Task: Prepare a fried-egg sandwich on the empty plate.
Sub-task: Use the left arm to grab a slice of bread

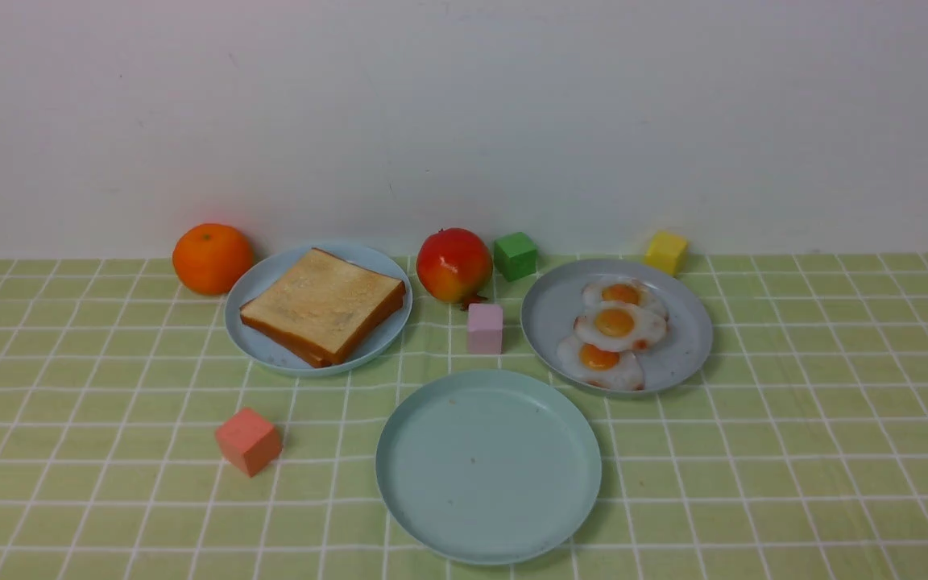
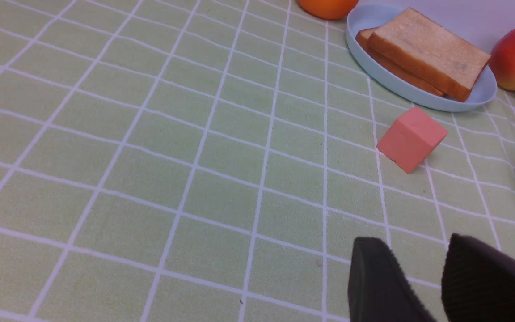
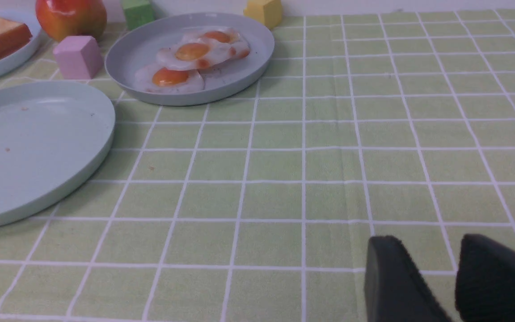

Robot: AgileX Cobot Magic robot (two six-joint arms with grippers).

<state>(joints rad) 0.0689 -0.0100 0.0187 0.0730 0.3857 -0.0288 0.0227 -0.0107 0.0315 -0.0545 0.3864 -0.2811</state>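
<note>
The empty pale teal plate [image 1: 488, 467] sits at the front centre and also shows in the right wrist view [image 3: 29, 147]. Two toast slices [image 1: 323, 304] lie stacked on a sky-blue plate [image 1: 271, 354] at the back left; they also show in the left wrist view [image 2: 427, 51]. Three fried eggs [image 1: 619, 324] overlap on a grey-blue plate [image 1: 553, 314] at the back right, with the eggs also in the right wrist view [image 3: 190, 52]. My left gripper [image 2: 411, 243] is open and empty above bare cloth, short of a salmon cube. My right gripper [image 3: 423, 243] is open and empty above cloth, right of the teal plate. Neither arm shows in the front view.
An orange [image 1: 212, 258], a red fruit [image 1: 453, 264], a green cube [image 1: 515, 255] and a yellow cube [image 1: 665, 252] stand along the back wall. A pink cube [image 1: 485, 328] stands between the plates. A salmon cube [image 1: 248, 441] lies left of the teal plate.
</note>
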